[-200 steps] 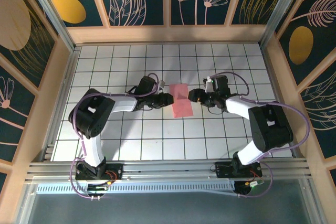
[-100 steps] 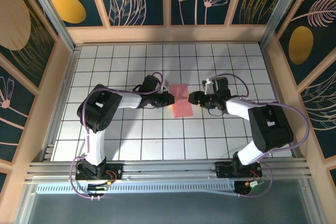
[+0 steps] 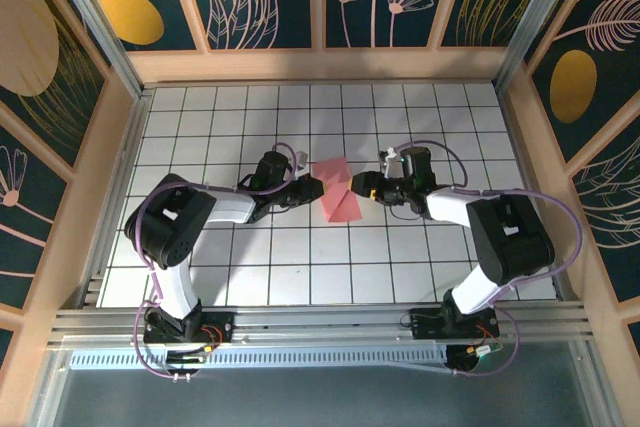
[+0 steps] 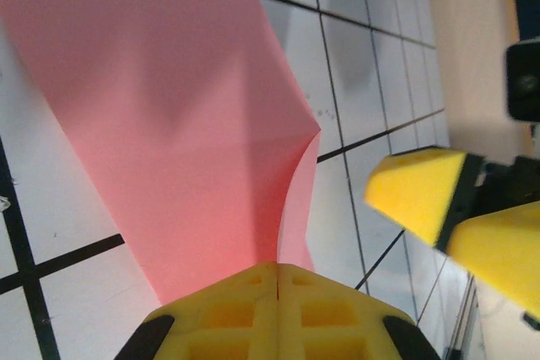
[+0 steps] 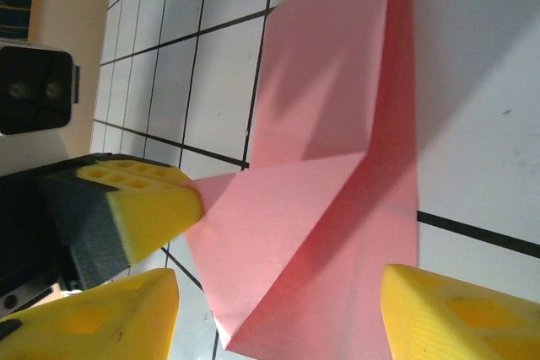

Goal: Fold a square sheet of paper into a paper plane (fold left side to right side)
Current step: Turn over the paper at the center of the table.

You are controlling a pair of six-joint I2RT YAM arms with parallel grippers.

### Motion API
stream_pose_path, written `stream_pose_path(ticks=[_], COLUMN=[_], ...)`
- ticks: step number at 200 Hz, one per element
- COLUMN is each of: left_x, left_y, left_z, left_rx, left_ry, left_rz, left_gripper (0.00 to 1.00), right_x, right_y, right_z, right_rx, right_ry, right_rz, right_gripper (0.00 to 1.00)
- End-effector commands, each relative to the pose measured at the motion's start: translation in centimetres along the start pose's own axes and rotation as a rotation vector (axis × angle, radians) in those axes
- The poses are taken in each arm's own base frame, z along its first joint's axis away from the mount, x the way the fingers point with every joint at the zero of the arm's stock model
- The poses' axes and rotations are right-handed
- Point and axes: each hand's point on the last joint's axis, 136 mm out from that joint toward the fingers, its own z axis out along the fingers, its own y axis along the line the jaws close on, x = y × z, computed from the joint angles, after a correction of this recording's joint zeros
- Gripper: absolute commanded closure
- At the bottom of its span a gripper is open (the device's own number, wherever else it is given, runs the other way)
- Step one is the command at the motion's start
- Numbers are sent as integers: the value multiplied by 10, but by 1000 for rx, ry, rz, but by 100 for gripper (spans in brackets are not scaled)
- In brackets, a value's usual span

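Well, my left pincer [image 3: 312, 187] is clenched on the sheet of paper [image 3: 338, 194]. Its two yellow pads [image 4: 245, 297] are pressed flat together over one corner. The sheet is salmon-pink and plain, and it sits about mid-table on the white grid tiles [image 3: 220, 127], directly between my two pincers. From my left wrist I see the pinched corner lifted off the tiles, with the paper rising from my pads in a soft curve. From my right wrist I see a triangular flap running from that corner to a diagonal crease, laid over a longer pink strip that lies flat. My right pincer [image 3: 362, 187] is at the paper's right edge, released. Its yellow fingers [image 5: 456, 318] stand well apart, with the paper's nearest corner in the gap between them. I cannot tell whether either finger touches the sheet.
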Motion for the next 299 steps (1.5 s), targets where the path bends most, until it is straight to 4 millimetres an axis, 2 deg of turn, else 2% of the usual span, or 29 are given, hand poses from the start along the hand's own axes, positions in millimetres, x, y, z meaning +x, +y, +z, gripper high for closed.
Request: stream_pose_path(ticks=[1, 65, 92, 125, 152, 171, 175, 189, 213, 254, 276, 299], left_x=[-18, -8, -5, -3, -10, -18, -23, -32, -50, -70, -69, -64], left_y=[-21, -12, -5, 5, 6, 4, -5, -14, -35, -91, -133, -171], left_z=[-10, -11, -9, -6, -15, -27, -35, -50, -83, -133, -145, -148], left_rx=[72, 70, 52, 20, -22, -61, -53, -68, -60, 90, 293, 510], left_ry=[-95, -86, -81, -78, -124, -163, -185, -231, -329, -449, -436, -380], left_rz=[15, -15, -28, -43, -29, -5, 9, 26, 54, 109, 120, 101], left_gripper=[98, 98, 97, 90, 75, 62, 60, 51, 34, 8, 3, 2], right_x=[-4, -11, -13, -16, -18, -24, -26, -37, -62, -99, -105, -106], right_y=[11, 25, 29, 28, 26, 33, 35, 47, 70, 134, 167, 190], right_z=[12, 39, 49, 53, 52, 45, 43, 32, 3, -67, -101, -122], right_rx=[-53, -137, -168, -170, -160, -162, -163, -170, -197, -352, -465, -545], right_ry=[-3, 6, 10, -3, -22, -57, -66, -107, -206, -373, -434, -461], right_rz=[-7, 6, 8, 3, -6, -39, -48, -89, -169, -295, -324, -316], right_gripper=[35, 36, 42, 55, 74, 87, 90, 100, 100, 100, 100, 100])
